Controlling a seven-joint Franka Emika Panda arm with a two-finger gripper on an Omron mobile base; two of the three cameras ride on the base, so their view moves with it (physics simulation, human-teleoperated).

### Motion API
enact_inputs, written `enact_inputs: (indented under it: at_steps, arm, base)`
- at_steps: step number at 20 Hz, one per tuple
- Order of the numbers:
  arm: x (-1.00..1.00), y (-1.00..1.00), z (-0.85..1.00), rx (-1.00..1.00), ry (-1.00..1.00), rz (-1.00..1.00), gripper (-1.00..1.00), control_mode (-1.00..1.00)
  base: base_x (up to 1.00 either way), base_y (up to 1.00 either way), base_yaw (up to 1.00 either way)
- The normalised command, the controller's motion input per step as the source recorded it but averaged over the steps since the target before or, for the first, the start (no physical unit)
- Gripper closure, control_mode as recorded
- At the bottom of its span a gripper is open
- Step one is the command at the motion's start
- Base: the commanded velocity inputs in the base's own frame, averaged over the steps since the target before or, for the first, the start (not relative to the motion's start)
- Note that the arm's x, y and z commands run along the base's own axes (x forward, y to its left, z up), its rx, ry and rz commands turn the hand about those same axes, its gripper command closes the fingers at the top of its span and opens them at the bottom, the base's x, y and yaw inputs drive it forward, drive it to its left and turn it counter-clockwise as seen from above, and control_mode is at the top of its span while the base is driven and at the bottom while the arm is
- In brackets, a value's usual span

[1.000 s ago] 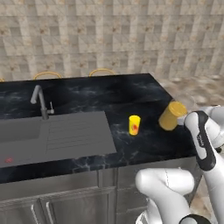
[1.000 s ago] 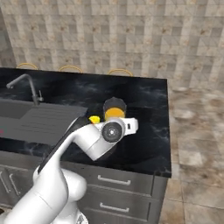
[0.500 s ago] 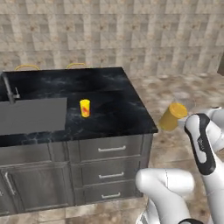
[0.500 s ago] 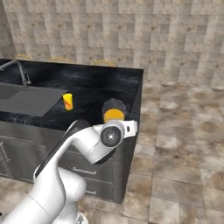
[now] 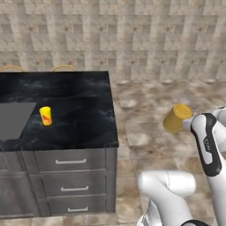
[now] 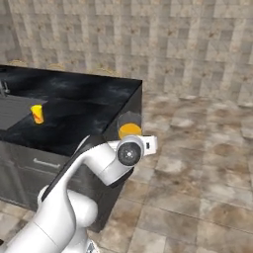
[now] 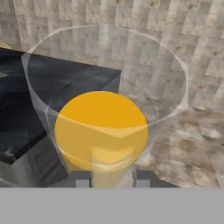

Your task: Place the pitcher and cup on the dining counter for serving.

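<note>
Sink: a matte grey basin [image 5: 13, 119] set into the far left of the countertop.
Cup: a small yellow cup [image 5: 45, 115] with a red mark stands upright on the black stone, just right of the sink and well back from the counter's right edge.
Dining counter: a glossy black stone top [image 5: 84, 106] with faint white veins, over grey drawers [image 5: 70, 162]; it ends at a corner, with brown tiled floor [image 5: 150, 114] to its right.
Pitcher: a clear cylinder [image 5: 177, 118] with an orange-yellow lower part, tilted and held in the air over the floor, well right of the counter's edge.
Gripper: the gripper [image 7: 108, 178] has its two dark fingertips on either side of the pitcher's handle.
</note>
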Motion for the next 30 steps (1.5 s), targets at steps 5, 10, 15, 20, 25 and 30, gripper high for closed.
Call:
enact_inputs:
  at_steps: [5,10,15,20,25,30]
  arm:
    - [0.0,0.0,0.0,0.0,0.0,0.0,1.0,1.0]
    - [0.0,0.0,0.0,0.0,0.0,0.0,1.0,1.0]
    - [0.0,0.0,0.0,0.0,0.0,0.0,1.0,1.0]
    - [0.0,0.0,0.0,0.0,0.0,0.0,1.0,1.0]
    - [0.0,0.0,0.0,0.0,0.0,0.0,1.0,1.0]
    - [0.0,0.0,0.0,0.0,0.0,0.0,1.0,1.0]
  base:
    - [1.0,-1.0,0.25]
    - [1.0,-1.0,0.26]
    - [0.97,-0.81,0.44]
    - [0.84,-0.32,0.78]
    - [0.83,-0.27,0.82]
    - [0.82,-0.51,0.72]
